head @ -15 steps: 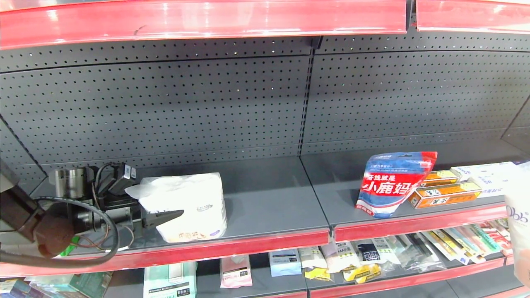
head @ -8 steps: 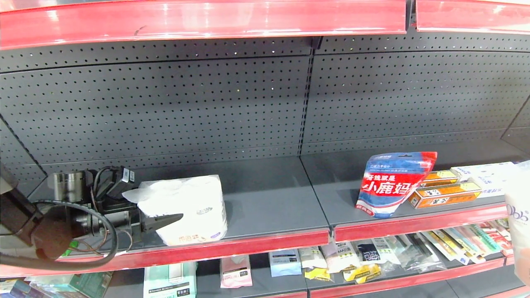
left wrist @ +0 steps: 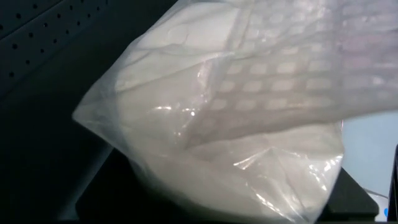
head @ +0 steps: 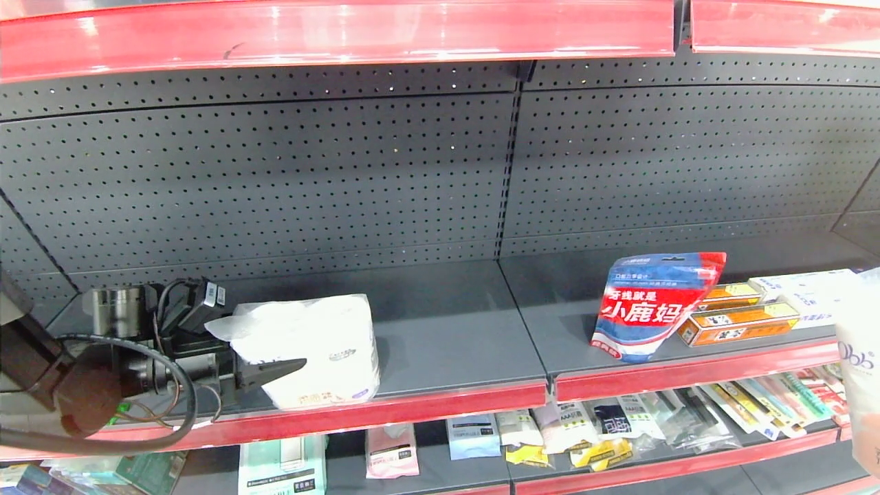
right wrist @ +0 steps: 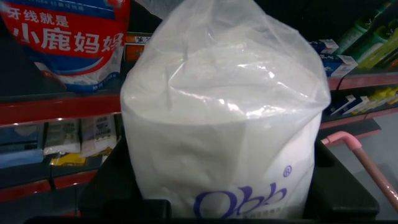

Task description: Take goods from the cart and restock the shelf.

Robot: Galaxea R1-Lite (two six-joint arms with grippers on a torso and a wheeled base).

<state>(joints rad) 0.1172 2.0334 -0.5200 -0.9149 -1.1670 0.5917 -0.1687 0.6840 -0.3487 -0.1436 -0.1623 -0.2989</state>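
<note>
Step in hand, as judged: set-down of the first roll pack. Restocking is barely begun, with most of the board bare.

Lower left of the head view: the left gripper is held level over the shelf, with its jaws closed on the roll pack. The near finger is laid across the pack's front face and the far finger is hidden behind it. The pack is upright. Whether its base is on the board or just above it cannot be told. In the left wrist view loose wrapper film is seen bunched at one side.

Edges: the pack's base is just beside the red front lip. The pegboard back wall is well apart behind it, so depth is available.

Next move, judged: the jaws are to be opened and the arm drawn back toward lower left, clear of the loose film, so the pack is not tugged over the lip.

Centre: bare board is noted on both sides of the seam, between the roll pack and the blue-and-red pouch. This is the widest open room.

Right: the pouch is leaned against the orange boxes, with white boxes beyond. At the right edge a second roll pack is held in front of the shelf. In the right wrist view the right gripper is clamped on its lower part.
</note>
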